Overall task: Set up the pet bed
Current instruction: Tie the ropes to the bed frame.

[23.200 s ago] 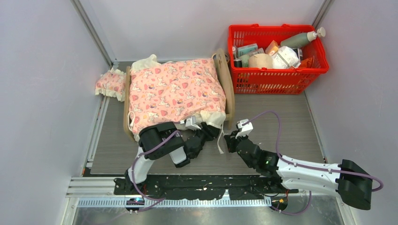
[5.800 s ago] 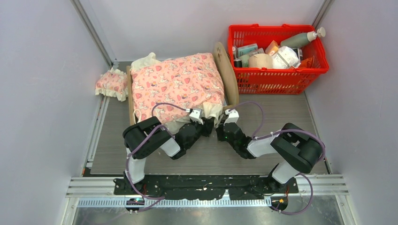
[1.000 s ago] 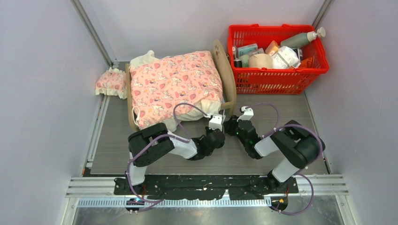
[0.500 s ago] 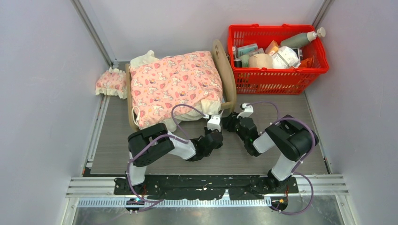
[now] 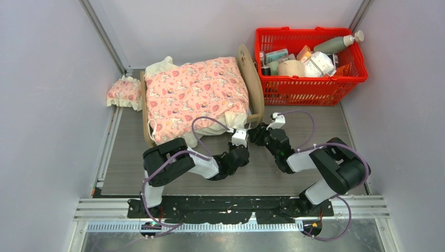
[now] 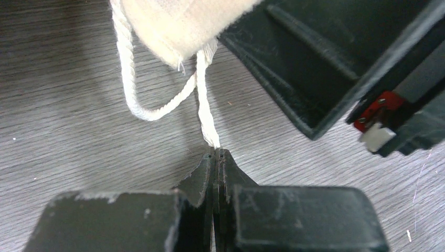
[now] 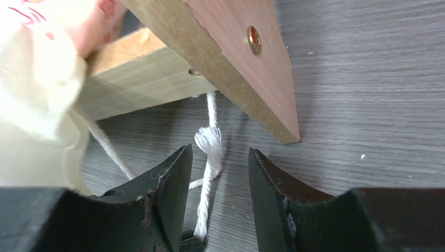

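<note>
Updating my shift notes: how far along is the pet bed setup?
Done: pink patterned blanket covers the light plywood bed frame. In hand: left gripper pinches a white cord end; right gripper open around a knotted white cord by the frame's corner. Left: small pink frilled pillow lies off the bed.

The small light plywood pet bed (image 5: 252, 79) with its arched headboard now sits farther back than at the start and is turned slightly. Its pink patterned blanket (image 5: 194, 94) has ridden back with it. The left gripper (image 6: 215, 155) has moved down a little by the blanket's near edge, and now pinches a white cord (image 6: 207, 118) (it hangs from the cream fabric). The right gripper (image 7: 219, 151) has crept up to the bed's near corner. Its jaws are wider and its elbow has swung leftward.
</note>
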### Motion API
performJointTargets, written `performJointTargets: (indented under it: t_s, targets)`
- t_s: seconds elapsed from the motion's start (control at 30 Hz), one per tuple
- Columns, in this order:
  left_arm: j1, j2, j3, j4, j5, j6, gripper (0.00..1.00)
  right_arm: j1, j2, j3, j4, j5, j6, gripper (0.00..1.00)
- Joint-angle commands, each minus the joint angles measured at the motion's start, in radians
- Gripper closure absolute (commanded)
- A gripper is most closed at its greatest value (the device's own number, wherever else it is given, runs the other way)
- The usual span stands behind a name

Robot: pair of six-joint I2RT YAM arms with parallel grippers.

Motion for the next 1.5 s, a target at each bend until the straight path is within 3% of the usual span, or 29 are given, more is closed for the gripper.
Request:
performJointTargets:
  t_s: [0.0, 0.27, 0.33, 0.43, 0.5, 0.8, 1.07, 1.17, 1.23, 1.33, 1.47]
  targets:
    - [0.007, -0.013, -0.01, -0.024, 0.0, 0.005, 1.0, -0.003, 0.064, 0.036, 0.024, -0.021, -0.004, 0.5]
    - [0.006, -0.013, -0.036, -0.002, 0.003, -0.016, 1.0, -0.01, 0.186, 0.083, 0.112, -0.079, -0.019, 0.53]
    - [0.006, -0.013, -0.039, 0.003, 0.004, -0.017, 1.0, -0.013, 0.203, 0.088, 0.124, -0.088, -0.024, 0.62]
    - [0.006, -0.016, -0.042, 0.005, 0.004, -0.017, 1.0, -0.017, 0.209, 0.068, 0.168, -0.091, -0.022, 0.91]
    - [0.007, -0.029, -0.051, 0.007, 0.005, -0.012, 1.0, -0.018, 0.189, 0.042, 0.185, -0.076, -0.023, 0.94]
    - [-0.001, -0.2, -0.212, -0.013, 0.045, -0.043, 1.0, 0.022, -0.023, -0.075, 0.045, -0.064, 0.047, 0.95]
    - [-0.087, -0.365, -0.37, -0.064, 0.012, -0.076, 1.0, 0.358, -0.214, -0.174, -0.108, 0.261, 0.109, 0.95]
    - [-0.098, -0.378, -0.409, 0.035, 0.044, 0.02, 0.99, 0.377, -0.246, -0.189, -0.136, 0.3, 0.117, 0.95]
    - [-0.097, -0.369, -0.449, 0.191, 0.08, 0.067, 0.9, 0.379, -0.276, -0.188, -0.157, 0.305, 0.108, 0.95]
    - [-0.097, -0.344, -0.46, 0.301, 0.119, 0.106, 0.73, 0.38, -0.31, -0.182, -0.181, 0.31, 0.087, 0.95]
    - [-0.096, -0.322, -0.453, 0.357, 0.222, 0.123, 0.66, 0.385, -0.351, -0.183, -0.209, 0.298, 0.098, 0.95]
